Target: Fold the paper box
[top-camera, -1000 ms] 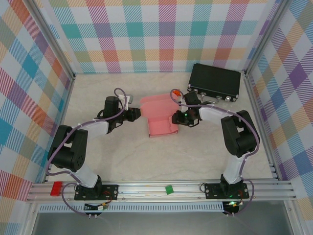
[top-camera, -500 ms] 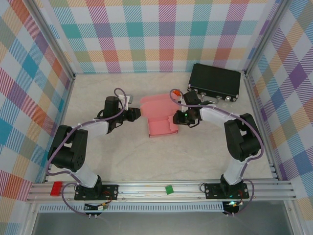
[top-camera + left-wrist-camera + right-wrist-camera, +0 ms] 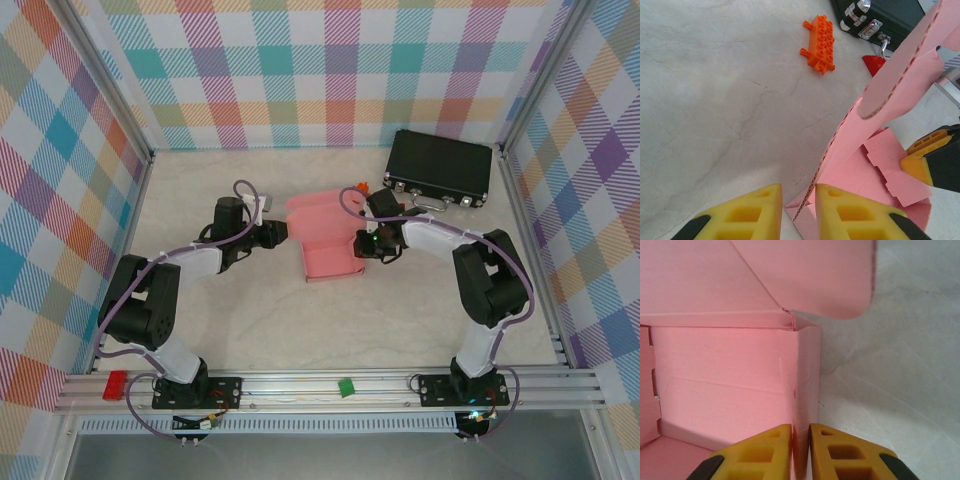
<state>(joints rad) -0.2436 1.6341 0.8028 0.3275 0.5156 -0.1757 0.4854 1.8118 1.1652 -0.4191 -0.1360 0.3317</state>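
Both arms meet at the paper box (image 3: 328, 240) on the table (image 3: 300, 320). The right gripper (image 3: 800, 450) pinches its side wall; the left gripper (image 3: 797, 210) is slightly open by the lid's edge.

Black case (image 3: 440, 167) at table rear; orange brick (image 3: 820, 44) beside it.

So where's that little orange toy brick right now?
In the left wrist view the orange brick lies flat on the table, just left of the black case and beyond the pink paper box. From above it peeks out at.
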